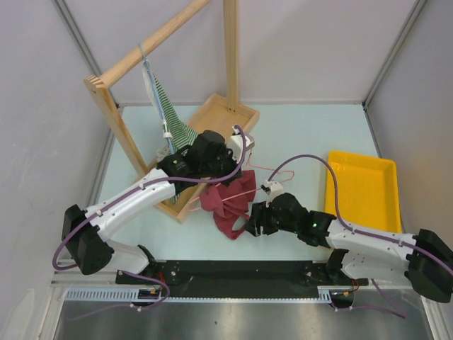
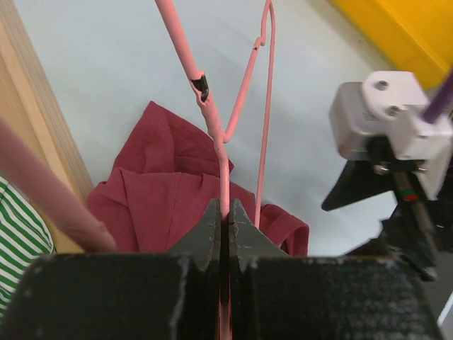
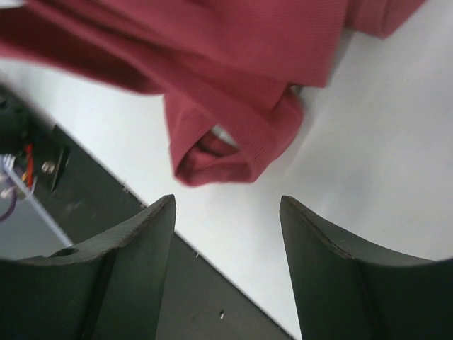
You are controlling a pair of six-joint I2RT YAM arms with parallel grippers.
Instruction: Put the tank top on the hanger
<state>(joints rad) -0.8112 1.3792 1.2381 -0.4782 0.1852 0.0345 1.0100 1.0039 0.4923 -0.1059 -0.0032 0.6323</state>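
Observation:
The maroon tank top [image 1: 225, 207] lies crumpled on the table between the two arms. It shows in the left wrist view [image 2: 163, 198] and in the right wrist view [image 3: 233, 57], where a folded strap end [image 3: 226, 152] lies just ahead of the fingers. The pink wire hanger [image 1: 272, 170] stretches over the cloth, one shoulder end toward the yellow tray. My left gripper [image 2: 225, 212] is shut on the hanger's wire [image 2: 212, 120]. My right gripper [image 3: 226, 212] is open and empty, low over the table just short of the tank top's near edge [image 1: 244, 228].
A wooden rack [image 1: 117, 120] with a tray base [image 1: 219, 113] stands at the back left. A green-and-white striped garment [image 1: 170, 117] hangs from it on a pale hanger. A yellow tray [image 1: 362, 191] sits at the right. A black strip [image 1: 233, 273] runs along the near table edge.

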